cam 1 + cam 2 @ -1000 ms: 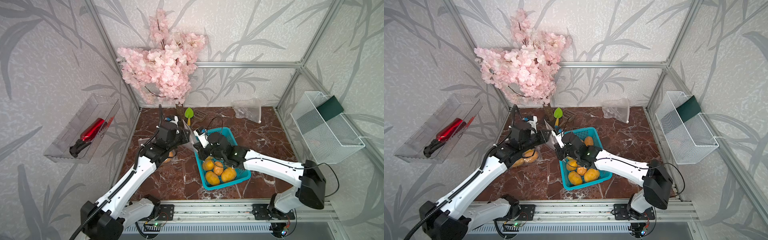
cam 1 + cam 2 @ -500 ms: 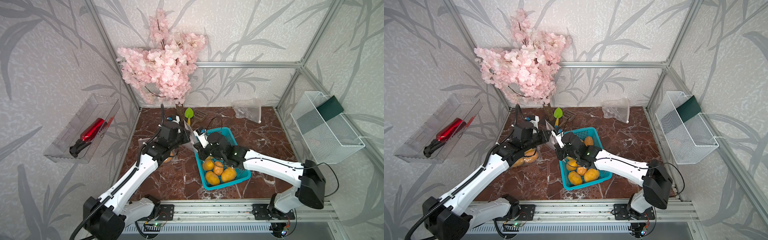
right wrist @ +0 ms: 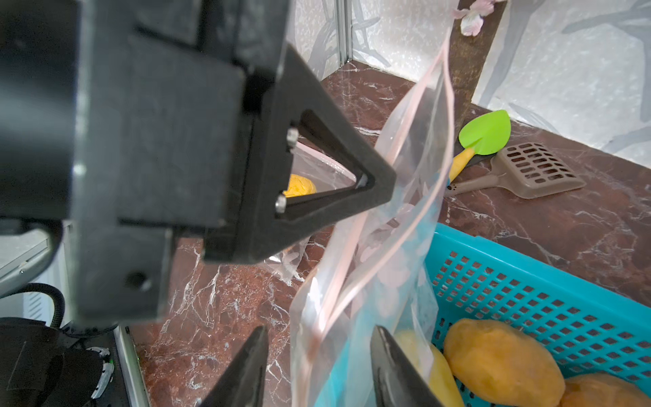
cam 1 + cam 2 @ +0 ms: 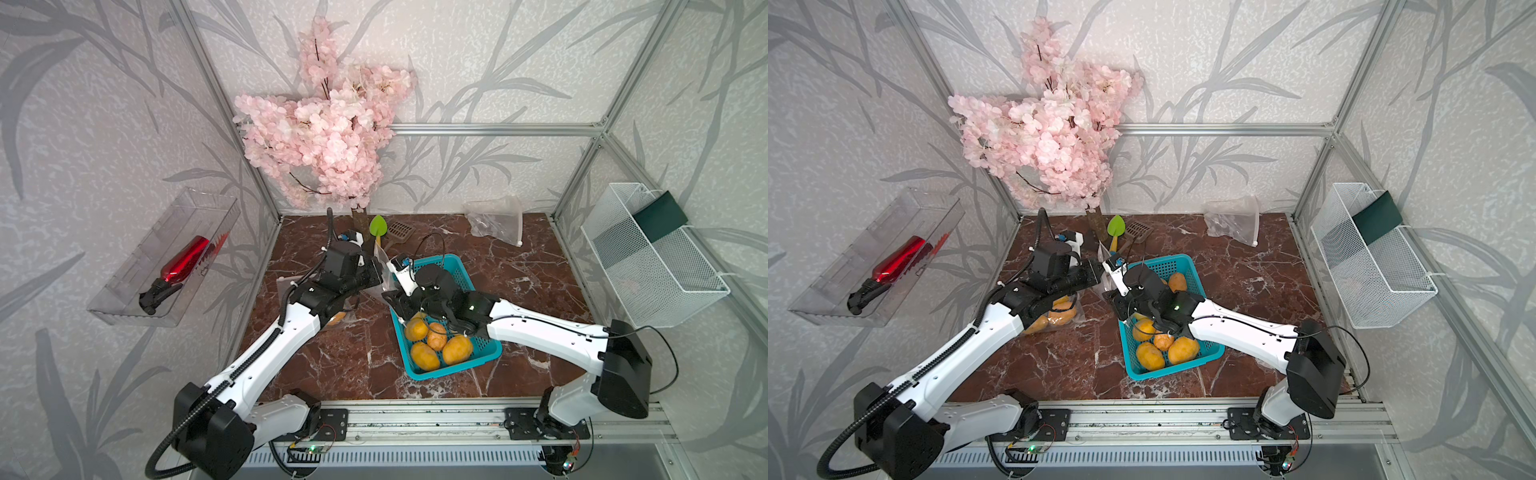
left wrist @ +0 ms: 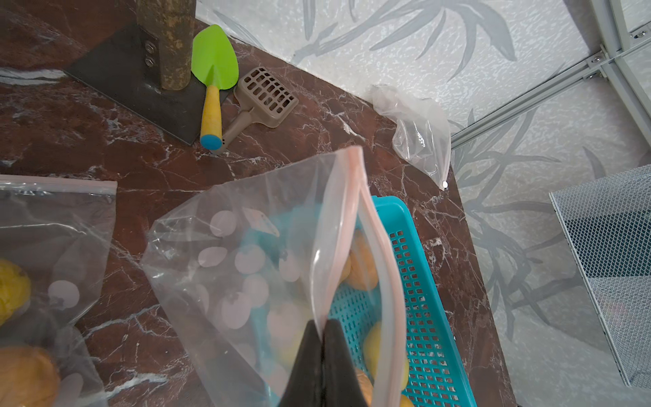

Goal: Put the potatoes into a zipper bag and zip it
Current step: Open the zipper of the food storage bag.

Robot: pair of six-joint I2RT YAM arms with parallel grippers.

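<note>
Left gripper (image 5: 322, 331): is being held fully closed, with one lip of the zipper bag (image 5: 246, 253) being pinched between its black fingertips.
Right gripper (image 3: 318, 349): is being held open, its jaws standing well apart on either side of the bag's hanging edge; nothing is being gripped by it.
Zipper bag: a clear bag with a pink zip strip is being held up off the table (image 4: 353, 353) between the two grippers, at the far left corner of the basket (image 4: 453, 370); its mouth is being held partly apart.
Potatoes (image 4: 436, 336): several yellow-orange ones are being held in the teal basket, most bunched at its near end beneath the right arm.
Basket: is lying near the middle of the table, slightly right.
Second bag (image 4: 1073, 316): is lying on the table left of the basket, under the left arm, with potatoes inside.
Spare bag (image 4: 496, 220): is lying crumpled at the far right.
Far edge: a green trowel (image 5: 215, 67) and a brown scoop (image 5: 266, 97) are lying side by side, beside a blossom tree's trunk (image 5: 172, 42).
</note>
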